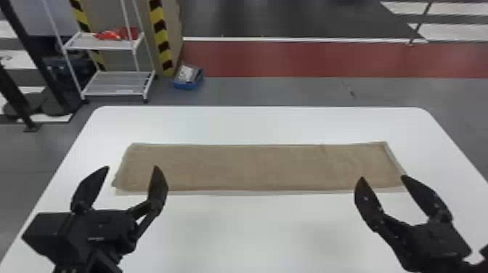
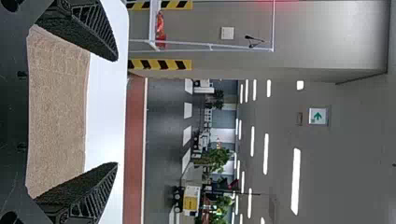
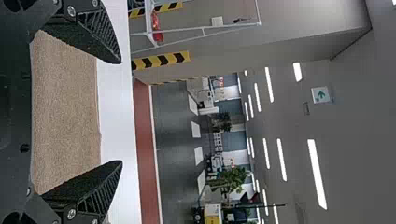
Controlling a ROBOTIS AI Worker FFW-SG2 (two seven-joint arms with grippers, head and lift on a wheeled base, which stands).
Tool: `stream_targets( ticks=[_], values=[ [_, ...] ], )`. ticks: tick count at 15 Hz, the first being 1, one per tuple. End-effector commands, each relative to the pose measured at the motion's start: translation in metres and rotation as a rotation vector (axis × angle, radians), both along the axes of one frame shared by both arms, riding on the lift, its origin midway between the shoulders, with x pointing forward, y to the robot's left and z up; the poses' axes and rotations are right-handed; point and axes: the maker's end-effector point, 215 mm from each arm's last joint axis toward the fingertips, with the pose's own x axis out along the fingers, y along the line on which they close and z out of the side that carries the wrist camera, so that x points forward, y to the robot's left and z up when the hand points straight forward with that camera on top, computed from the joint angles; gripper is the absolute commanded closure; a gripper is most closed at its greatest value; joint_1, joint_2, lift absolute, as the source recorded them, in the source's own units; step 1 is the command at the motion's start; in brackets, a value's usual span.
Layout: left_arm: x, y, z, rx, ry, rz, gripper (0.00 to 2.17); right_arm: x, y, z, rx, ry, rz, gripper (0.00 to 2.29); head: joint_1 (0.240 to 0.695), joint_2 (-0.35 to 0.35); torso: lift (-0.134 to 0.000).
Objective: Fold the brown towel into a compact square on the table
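Note:
The brown towel (image 1: 254,167) lies flat on the white table as a long strip running left to right, pale edging along its near side and right end. My left gripper (image 1: 132,167) is at the strip's left end, fingers spread wide with nothing between them. At the right end stands my right gripper (image 1: 383,178), also spread and holding nothing. In the left wrist view, the towel (image 2: 58,112) shows beyond the open left gripper (image 2: 116,112). The right wrist view has the towel (image 3: 67,112) behind the open right gripper (image 3: 121,112).
The white table (image 1: 254,125) extends around the towel, with its far edge beyond the strip. Past it on the floor stand a white wire shelf (image 1: 116,83) with red items and a small blue box (image 1: 188,77).

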Motion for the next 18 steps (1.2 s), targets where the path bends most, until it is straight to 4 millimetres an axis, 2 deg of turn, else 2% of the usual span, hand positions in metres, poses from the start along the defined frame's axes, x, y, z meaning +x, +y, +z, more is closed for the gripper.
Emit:
stream_targets(
  ticks=[1,15,18],
  values=[
    [0.000,0.000,0.000,-0.001,0.000,0.002,0.08,0.000,-0.001,0.000,-0.001,-0.001,-0.007,0.12,0.695,-0.013,-0.112],
    [0.001,0.000,-0.002,-0.003,-0.001,0.000,0.08,0.001,-0.005,-0.001,0.005,0.003,-0.041,0.12,0.695,-0.019,-0.112],
    [0.030,0.009,-0.020,0.004,0.010,0.006,0.09,0.000,-0.005,-0.002,0.010,0.007,-0.045,0.12,0.695,-0.020,-0.112]
  ],
)
